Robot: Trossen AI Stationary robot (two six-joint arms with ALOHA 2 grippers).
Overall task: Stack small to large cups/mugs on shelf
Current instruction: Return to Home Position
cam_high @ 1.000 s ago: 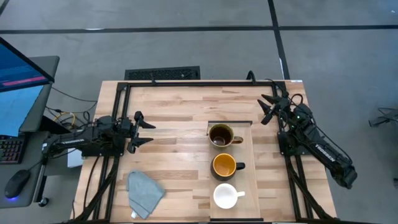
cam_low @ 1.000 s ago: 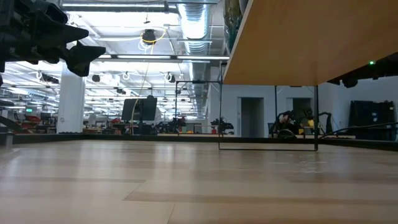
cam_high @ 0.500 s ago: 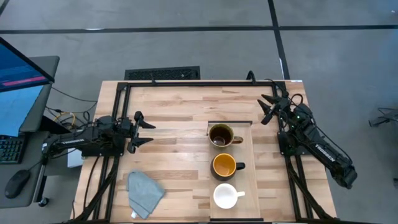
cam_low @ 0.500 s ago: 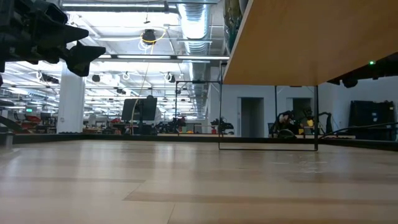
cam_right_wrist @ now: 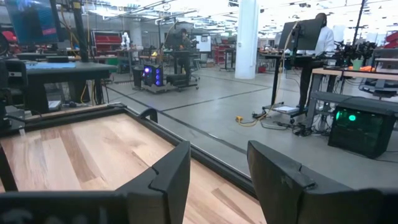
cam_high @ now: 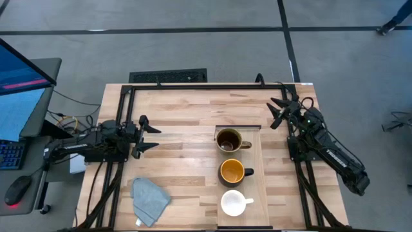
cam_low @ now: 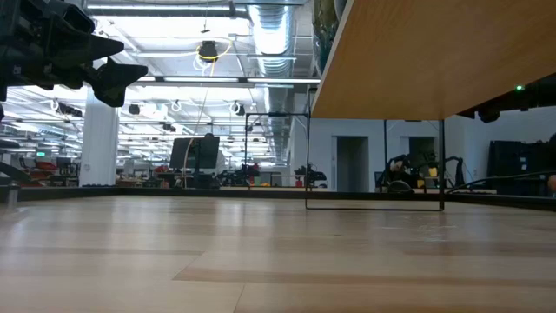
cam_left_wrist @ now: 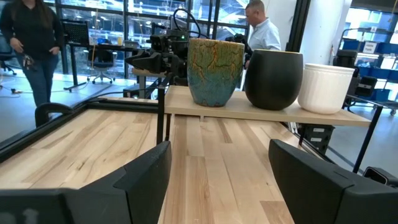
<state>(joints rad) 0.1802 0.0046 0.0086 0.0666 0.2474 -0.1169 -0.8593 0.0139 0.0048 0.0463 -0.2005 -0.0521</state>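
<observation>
The shelf [cam_high: 257, 191] carries all three mugs in a row by size: brown mug [cam_high: 226, 140], yellow mug [cam_high: 232, 171], white mug [cam_high: 232, 203], so the sorting looks done. Only parking the arms seems left. The left gripper [cam_high: 153, 137] by the table's left edge and the right gripper [cam_high: 273, 113] near its far right corner are both partly open, holding nothing.

Even overhead light falls on the desk [cam_high: 187, 109], with soft shadows. In the low view, ceiling lamps [cam_low: 269, 39] glare white and the shelf [cam_low: 434, 52] underside is shaded, perhaps backlit.
</observation>
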